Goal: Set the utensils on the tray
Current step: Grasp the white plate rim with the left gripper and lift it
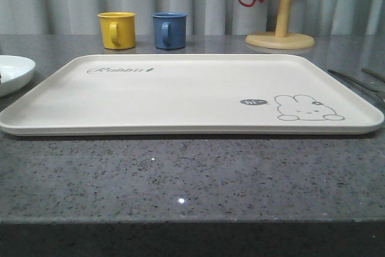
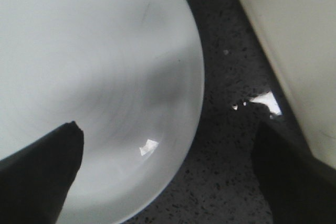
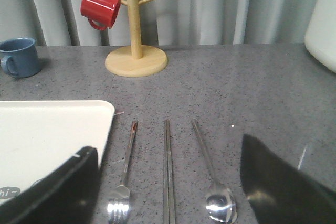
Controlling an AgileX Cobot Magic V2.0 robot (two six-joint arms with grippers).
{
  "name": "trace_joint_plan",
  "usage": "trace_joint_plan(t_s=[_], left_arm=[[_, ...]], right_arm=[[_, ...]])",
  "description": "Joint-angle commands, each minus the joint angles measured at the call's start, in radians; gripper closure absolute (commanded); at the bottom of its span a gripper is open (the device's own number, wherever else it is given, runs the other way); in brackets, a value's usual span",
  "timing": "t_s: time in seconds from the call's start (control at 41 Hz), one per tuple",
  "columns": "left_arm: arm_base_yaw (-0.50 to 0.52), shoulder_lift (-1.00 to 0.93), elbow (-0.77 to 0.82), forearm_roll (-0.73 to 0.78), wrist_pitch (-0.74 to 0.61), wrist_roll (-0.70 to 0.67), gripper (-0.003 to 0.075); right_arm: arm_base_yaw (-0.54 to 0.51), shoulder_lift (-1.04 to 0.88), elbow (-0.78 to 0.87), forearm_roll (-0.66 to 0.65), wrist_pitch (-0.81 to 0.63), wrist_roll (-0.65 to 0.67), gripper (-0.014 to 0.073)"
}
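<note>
The tray (image 1: 180,97) lies empty, and nothing of the task is on it yet. The fork (image 3: 124,174), the chopsticks (image 3: 168,174) and the spoon (image 3: 212,174) lie side by side on the counter just beside the tray's right edge, the fork nearest to it. Their long axes run parallel to that edge. The right gripper (image 3: 170,205) is held well above the counter, facing forward with its fingers apart, the three pieces in its camera's view, so I judge this arm is the nearer one for the cutlery. The plate (image 2: 89,77) rests beside the tray's left edge. The left gripper (image 2: 168,177) hovers over the plate's rim, fingers apart, one over the plate and one toward the tray.
</note>
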Motion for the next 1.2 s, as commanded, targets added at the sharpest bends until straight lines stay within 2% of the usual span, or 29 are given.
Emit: trace_joint_plan(t_s=[0.0,0.098,0.293,0.488,0.659,0.806,0.977,1.172], left_arm=[[-0.008,0.021,-0.050,0.004,0.008,0.001,0.0135],[-0.008,0.051,-0.050,0.004,0.009,0.001,0.0219],[-0.008,0.055,-0.050,0.003,0.011,0.001,0.0453],[-0.008,0.055,-0.050,0.003,0.011,0.001,0.0727],[-0.012,0.049,-0.073,0.007,0.015,0.001,0.0738],[-0.054,0.006,-0.139,0.073,0.020,-0.016,0.0738],[-0.169,-0.019,-0.264,0.120,0.039,-0.040,0.0738],[-0.353,-0.017,-0.348,0.120,0.035,-0.041,0.0738]], right_arm=[[0.002,0.015,-0.035,-0.013,-0.075,-0.004,0.0012],[0.002,0.015,-0.035,-0.013,-0.075,-0.004,0.0012],[0.002,0.015,-0.035,-0.013,-0.075,-0.004,0.0012],[0.002,0.015,-0.035,-0.013,-0.075,-0.004,0.0012],[0.002,0.015,-0.035,-0.013,-0.075,-0.004,0.0012],[0.002,0.015,-0.035,-0.013,-0.075,-0.004,0.0012],[0.002,0.015,-0.035,-0.013,-0.075,-0.004,0.0012],[0.002,0.015,-0.035,-0.013,-0.075,-0.004,0.0012]])
